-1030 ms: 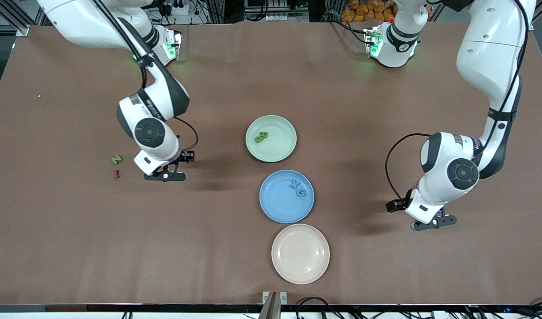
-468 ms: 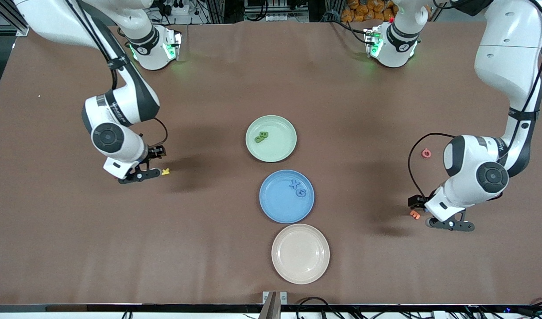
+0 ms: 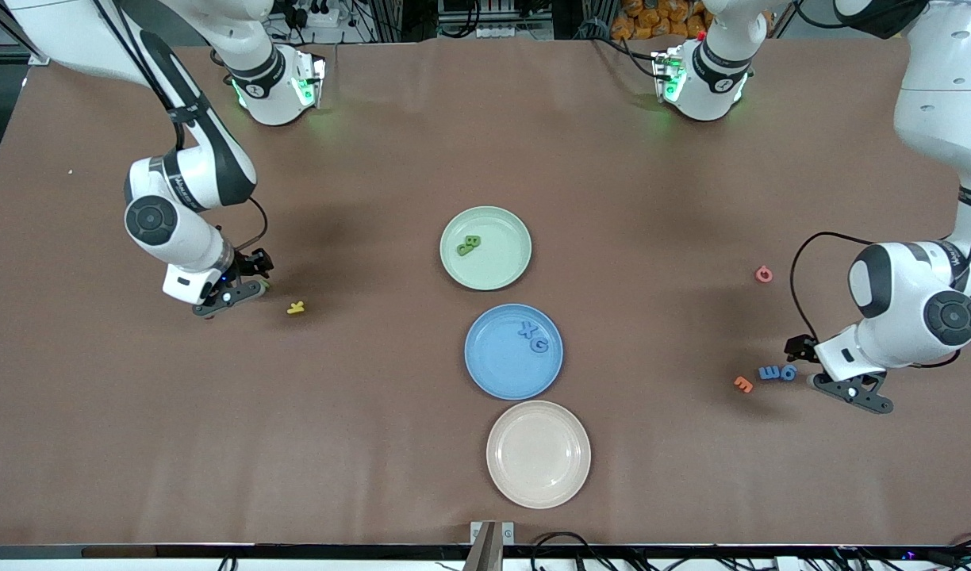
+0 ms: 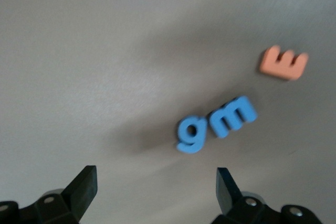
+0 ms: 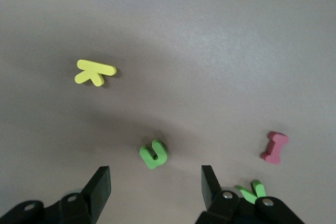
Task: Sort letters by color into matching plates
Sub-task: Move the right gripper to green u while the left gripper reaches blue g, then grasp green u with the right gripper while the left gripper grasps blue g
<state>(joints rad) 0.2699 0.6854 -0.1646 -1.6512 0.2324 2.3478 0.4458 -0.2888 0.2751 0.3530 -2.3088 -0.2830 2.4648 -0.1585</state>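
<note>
Green foam letters, two, are lying in the mint plate and two blue letters in the blue plate, while both empty hands, the left hand and right hand, are hovering spread apart over two loose blue letters and two loose green letters on the brown worktop.

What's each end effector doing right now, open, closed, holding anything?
Left end effector: open, empty, over the table by the blue letters.
Right end effector: open, empty, over a green letter.
</note>
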